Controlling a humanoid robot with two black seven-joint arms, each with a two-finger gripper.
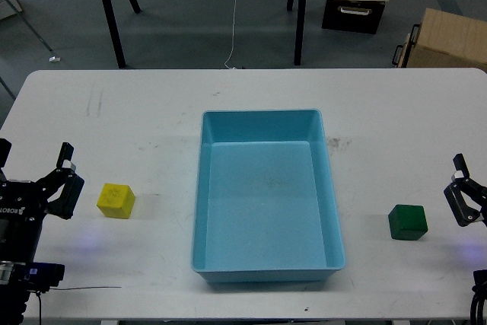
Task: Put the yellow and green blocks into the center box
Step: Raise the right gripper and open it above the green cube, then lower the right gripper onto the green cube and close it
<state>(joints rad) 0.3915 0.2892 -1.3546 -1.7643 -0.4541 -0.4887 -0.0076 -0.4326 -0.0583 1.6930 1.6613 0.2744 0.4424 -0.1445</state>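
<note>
Left pincer: our left pincer [47, 176] sits low at the left edge of the table [137, 97], its two fingers spread apart with nothing between them.

Right pincer: our right pincer [466, 188] shows only at the far right edge of the view, partly cut off; we see dark finger parts, but we cannot tell whether they stand apart or together.

Yellow block: the yellow block [116, 201] rests flat on the table just beside our left pincer, on the side towards the tray, not touching the fingers. A faint round mark shows on its top face.

Green block: the green block [408, 221] rests on the table near our right pincer, on its inner side towards the tray and a little closer to us than the fingers; a gap of bare table separates them.

Blue tray: the light blue tray [199, 188] lies between our two pincers, well apart from each, with its long side running away from us. We see only its blue floor inside.

Blocks against tray: both blocks stand outside the tray, the yellow one off its left wall and the green one off its right wall, neither touching it.

Beyond the table: past the far edge, away from both pincers, we see black stand legs [110, 13] on a grey floor and a brown cardboard box [449, 39] at the upper right.
</note>
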